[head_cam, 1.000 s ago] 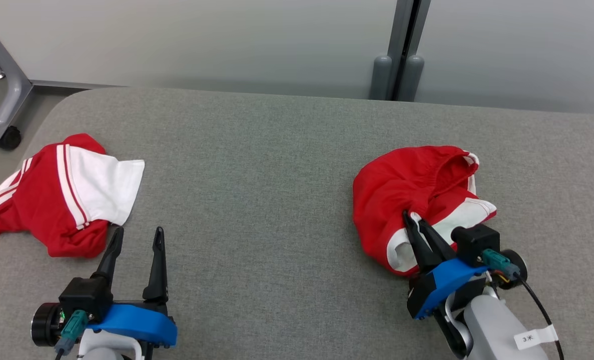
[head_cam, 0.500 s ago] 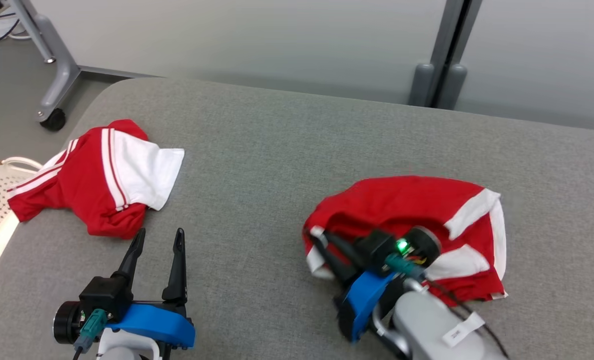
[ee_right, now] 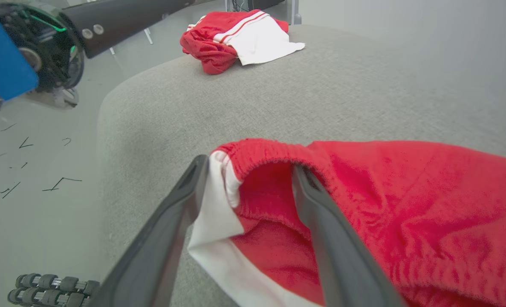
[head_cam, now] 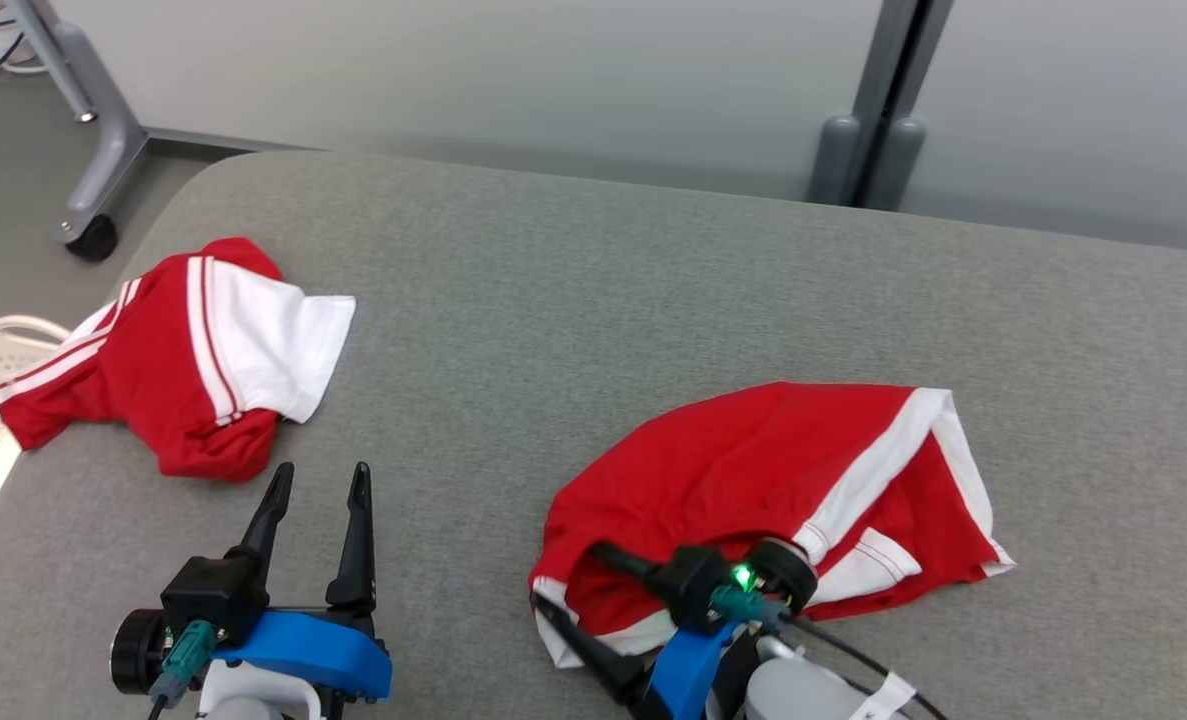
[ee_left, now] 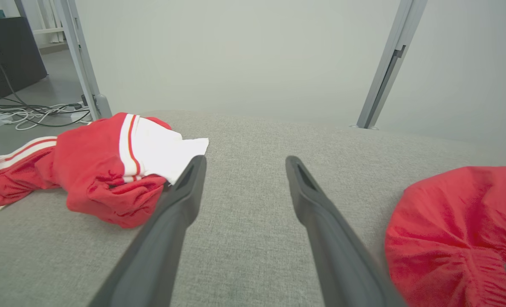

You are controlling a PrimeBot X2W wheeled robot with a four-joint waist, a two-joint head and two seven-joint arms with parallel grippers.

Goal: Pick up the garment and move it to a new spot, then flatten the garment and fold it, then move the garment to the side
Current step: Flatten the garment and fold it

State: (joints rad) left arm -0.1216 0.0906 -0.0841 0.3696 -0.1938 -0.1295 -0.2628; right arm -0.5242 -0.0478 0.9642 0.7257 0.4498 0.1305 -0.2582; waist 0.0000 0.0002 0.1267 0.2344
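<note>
Shorts of red fabric with white side stripes and an elastic waistband are seen spread, rumpled, on the grey upholstered bench, right of its middle and close to its front edge. The right gripper is found at the waistband corner with its jaws apart. In the right wrist view one finger seems tucked under the red elastic and the other lies along the white trim, so cloth sits between them unclamped. The left gripper hovers over the front left of the bench, jaws apart and empty. A second crumpled red-and-white garment lies at the left edge.

Snagging is judged the main risk. If the right arm is drawn back with a finger caught under the waistband, the shorts could be dragged, bunched, or pulled over the front edge.
</note>
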